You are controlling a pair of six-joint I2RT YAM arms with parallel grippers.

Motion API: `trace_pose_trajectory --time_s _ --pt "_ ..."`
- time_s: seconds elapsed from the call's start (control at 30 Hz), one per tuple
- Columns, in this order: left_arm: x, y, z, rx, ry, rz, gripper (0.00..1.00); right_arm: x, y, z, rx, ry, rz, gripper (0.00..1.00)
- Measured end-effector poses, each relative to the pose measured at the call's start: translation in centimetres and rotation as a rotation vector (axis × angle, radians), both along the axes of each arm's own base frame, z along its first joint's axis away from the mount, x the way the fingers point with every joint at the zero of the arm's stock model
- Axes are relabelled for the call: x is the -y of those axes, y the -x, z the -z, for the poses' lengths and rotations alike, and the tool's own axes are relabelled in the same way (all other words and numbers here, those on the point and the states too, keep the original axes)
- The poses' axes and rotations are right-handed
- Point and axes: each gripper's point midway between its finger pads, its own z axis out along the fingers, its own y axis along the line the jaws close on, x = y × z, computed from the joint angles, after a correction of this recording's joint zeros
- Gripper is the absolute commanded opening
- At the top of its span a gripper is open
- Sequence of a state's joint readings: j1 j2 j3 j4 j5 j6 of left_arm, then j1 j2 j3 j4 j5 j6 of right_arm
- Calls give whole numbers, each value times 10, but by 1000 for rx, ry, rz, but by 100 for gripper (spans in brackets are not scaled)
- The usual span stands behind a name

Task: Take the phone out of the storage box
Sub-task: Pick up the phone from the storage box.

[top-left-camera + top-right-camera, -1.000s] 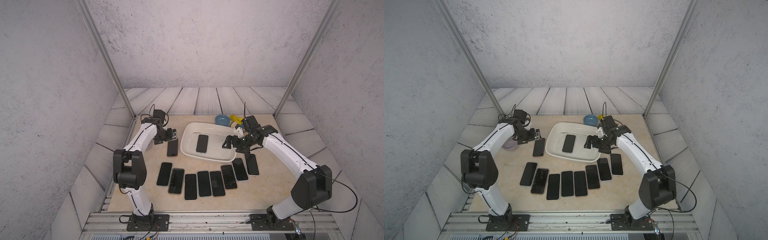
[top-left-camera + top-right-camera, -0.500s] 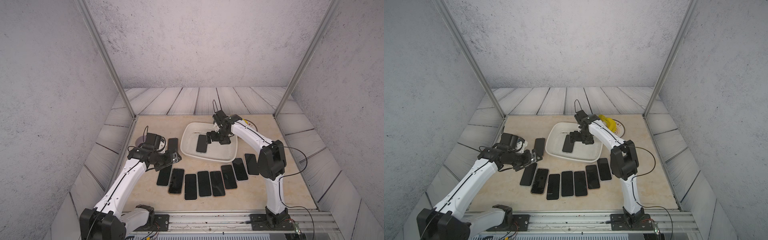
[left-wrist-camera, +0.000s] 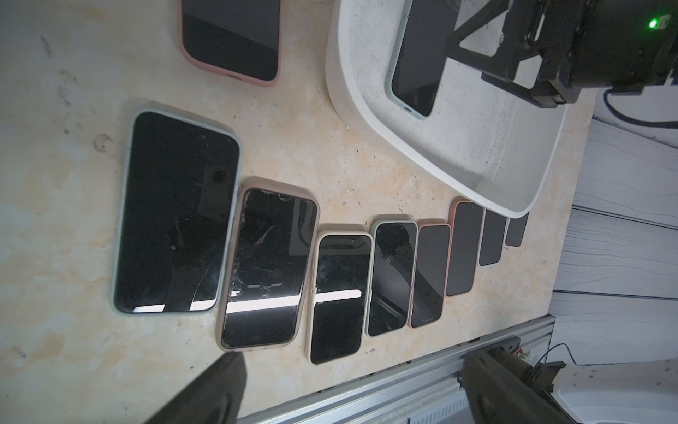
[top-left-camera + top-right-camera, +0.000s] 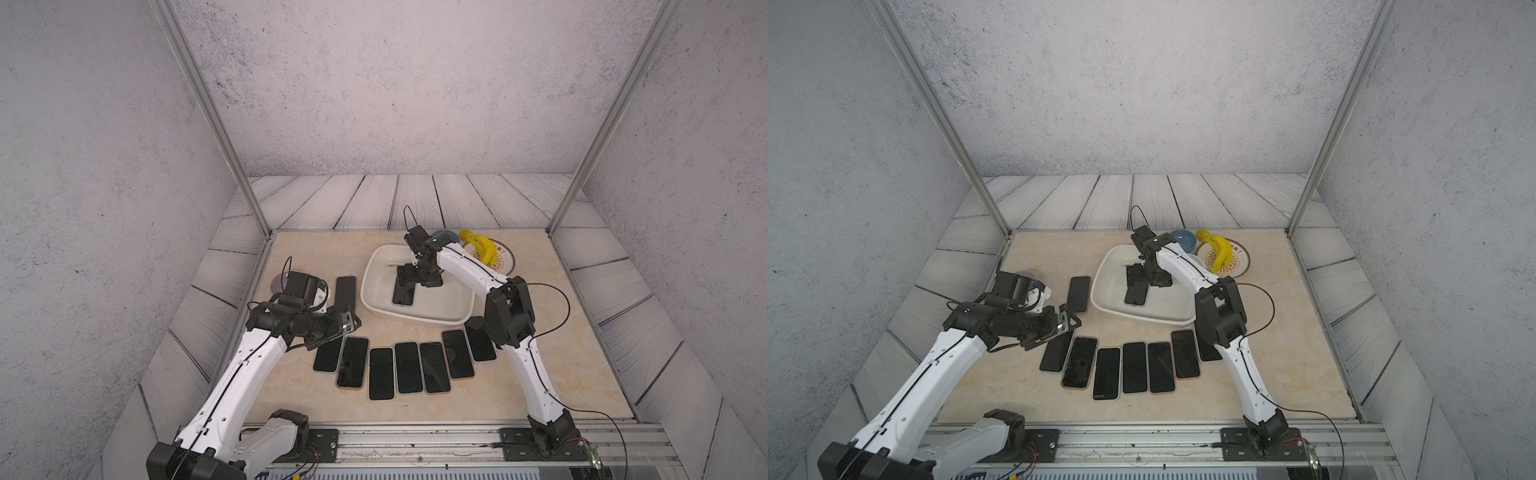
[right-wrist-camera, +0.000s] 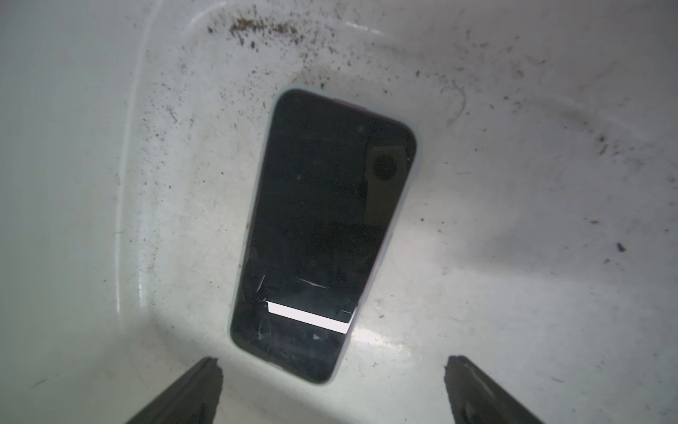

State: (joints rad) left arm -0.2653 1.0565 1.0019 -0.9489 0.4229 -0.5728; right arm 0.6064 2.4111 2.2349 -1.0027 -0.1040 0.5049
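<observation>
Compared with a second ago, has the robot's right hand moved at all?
Yes. The right hand has swung from outside the storage box, by its right rim, to inside it, and is now open over the far end of the phone.

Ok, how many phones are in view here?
10: one phone in the storage box, one pink-cased phone alone beside it, eight in the row before it; more may lie hidden.

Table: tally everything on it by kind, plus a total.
Phones: 10 (1 in the box)
Storage box: 1
Bowls: 2, blue and lilac
Banana: 1
Plate: 1
Total: 15
</observation>
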Motion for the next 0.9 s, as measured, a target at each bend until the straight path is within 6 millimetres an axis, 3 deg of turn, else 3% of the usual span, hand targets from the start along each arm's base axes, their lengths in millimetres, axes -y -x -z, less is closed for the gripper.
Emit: trace_pose_trajectory --time_s 0.2,0.5,0.77,0.9 --pt "0 7 2 -17 -9 15 99 -12 -11 8 30 7 21 100" --pt "-5 16 2 -15 -26 16 98 -6 -16 25 43 44 114 100" --pt "-8 25 5 -24 -35 17 99 -20 -24 20 80 9 152 100" --pt "-10 28 8 -37 -42 17 99 -22 -28 31 86 24 172 100"
